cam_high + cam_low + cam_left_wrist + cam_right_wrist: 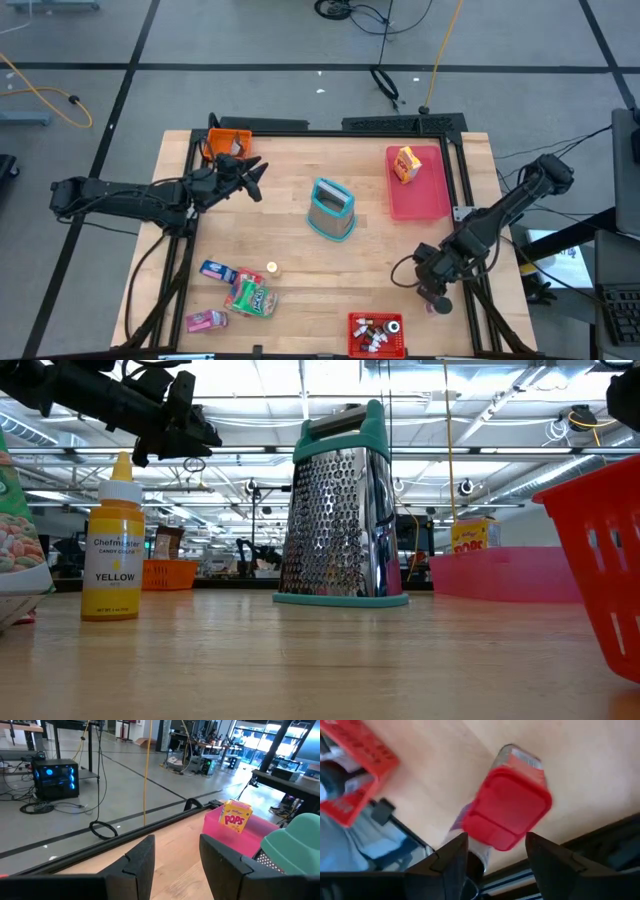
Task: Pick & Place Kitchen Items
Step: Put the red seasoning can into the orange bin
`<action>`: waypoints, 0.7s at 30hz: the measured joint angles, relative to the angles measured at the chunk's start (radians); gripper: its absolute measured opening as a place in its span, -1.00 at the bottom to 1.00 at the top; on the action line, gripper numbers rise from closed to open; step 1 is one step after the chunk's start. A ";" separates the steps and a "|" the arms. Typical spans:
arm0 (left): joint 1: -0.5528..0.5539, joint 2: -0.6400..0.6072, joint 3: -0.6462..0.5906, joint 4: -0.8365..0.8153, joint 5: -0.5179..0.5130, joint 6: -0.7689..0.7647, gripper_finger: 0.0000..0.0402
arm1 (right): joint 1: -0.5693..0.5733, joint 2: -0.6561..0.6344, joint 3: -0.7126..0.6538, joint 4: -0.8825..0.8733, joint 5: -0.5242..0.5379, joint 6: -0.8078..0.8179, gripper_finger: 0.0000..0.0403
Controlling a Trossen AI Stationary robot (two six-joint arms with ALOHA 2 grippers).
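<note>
My right gripper (437,292) hangs over the table's near right corner, pointing steeply down, closing on a clear jar with a red lid (509,805). My left gripper (250,175) is open and holds nothing. It hovers at the far left beside the orange bin (226,143), with nothing between its fingers in the left wrist view (175,865). Loose items lie at the near left: a blue packet (216,270), a green packet (250,297), a pink packet (206,320) and a small yellow bottle (113,540), which stands upright. My right gripper is closing on the jar's red lid (480,832) with its two fingers, one on each side of the lid's near corner. The fingers come from above, slanting down. The jar is tilted, its clear body (520,754) pointing away toward the wood. Whether it rests on the table I cannot tell.
A teal-framed metal grater (331,208) stands upright mid-table. The flat pink tray (425,195) at the far right carries a yellow Pops box (405,163). A red bin (352,325) with small bottles sits at the near edge, left of my right gripper. A black frame borders the table.
</note>
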 joint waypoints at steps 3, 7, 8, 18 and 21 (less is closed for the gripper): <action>0.000 0.000 0.000 0.000 0.000 0.000 -0.22 | 0.005 -0.028 0.000 0.029 0.003 0.068 -0.10; 0.000 0.000 0.000 0.001 0.000 0.002 -0.22 | 0.035 -0.041 0.000 0.123 -0.001 0.148 -0.14; 0.000 0.000 0.000 0.000 0.000 0.002 -0.22 | 0.047 -0.041 0.000 0.142 -0.001 0.172 -0.15; 0.000 0.000 0.000 0.000 0.000 0.002 -0.22 | 0.215 -0.041 0.000 0.153 0.096 0.443 -0.26; 0.000 0.000 0.000 0.006 0.000 0.008 -0.22 | 0.218 -0.047 0.000 0.121 0.156 0.421 -0.30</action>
